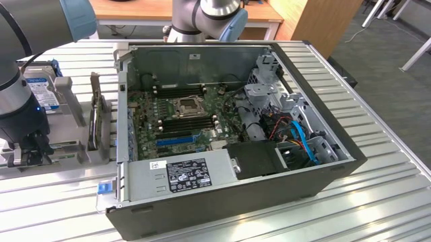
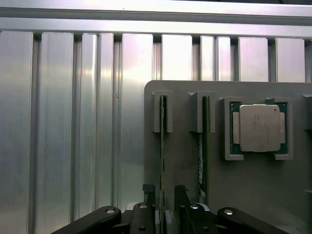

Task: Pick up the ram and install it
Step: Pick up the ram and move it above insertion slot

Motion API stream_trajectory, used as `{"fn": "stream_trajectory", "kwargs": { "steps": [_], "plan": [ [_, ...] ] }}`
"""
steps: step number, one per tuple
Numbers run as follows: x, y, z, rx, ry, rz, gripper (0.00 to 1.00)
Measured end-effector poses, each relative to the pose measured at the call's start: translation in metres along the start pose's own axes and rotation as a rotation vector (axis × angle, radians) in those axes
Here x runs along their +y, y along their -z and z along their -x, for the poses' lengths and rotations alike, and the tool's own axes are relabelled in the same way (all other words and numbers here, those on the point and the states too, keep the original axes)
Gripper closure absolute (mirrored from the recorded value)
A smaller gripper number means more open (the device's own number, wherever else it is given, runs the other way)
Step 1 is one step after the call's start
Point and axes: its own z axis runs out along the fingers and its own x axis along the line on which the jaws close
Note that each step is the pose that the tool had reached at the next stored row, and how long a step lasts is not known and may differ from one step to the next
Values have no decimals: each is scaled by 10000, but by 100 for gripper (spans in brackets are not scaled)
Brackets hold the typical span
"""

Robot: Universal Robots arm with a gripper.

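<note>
While the black two-fingered gripper (image 2: 163, 191) hangs low over the flat grey plastic holder plate (image 2: 180, 146), its jaws are only partly open and aren't pinching anything. In the wrist view the two dark fingers (image 2: 148, 191) sit either side of the ram (image 2: 162, 141), the long thin green circuit-board stick standing on edge in its slot. There's a sliver of daylight on both sides, so no contact that I can see. The ram's far end is tucked into a little grey bracket.

A second green stick (image 2: 204, 146) stands on edge in the next slot, parallel and close to the nearer finger, so that side is tight. Past it a square silver processor (image 2: 259, 127) lies flat in its own corner brackets.

On the ram's other side the plate's edge is near, and beyond it is just bare ribbed aluminium table (image 2: 63, 122), so there's plenty of room there.

In the exterior view the gripper (image 1: 28, 151) is down at the holder on the exterior view's left. A silver hard drive with a blue-and-white label (image 1: 40, 88) stands behind it. The open dark grey computer case (image 1: 235, 201) sits to the exterior view's right, its side wall standing between the holder and the large green motherboard (image 1: 181, 118).
</note>
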Motion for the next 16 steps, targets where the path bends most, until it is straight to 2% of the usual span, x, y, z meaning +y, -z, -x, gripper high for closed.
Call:
{"fn": "stream_trajectory", "kwargs": {
  "steps": [7, 8, 16],
  "plan": [
    [0, 0, 0, 0, 0, 0, 72],
    [0, 0, 0, 0, 0, 0, 79],
    [0, 0, 0, 0, 0, 0, 80]
  ]
}}
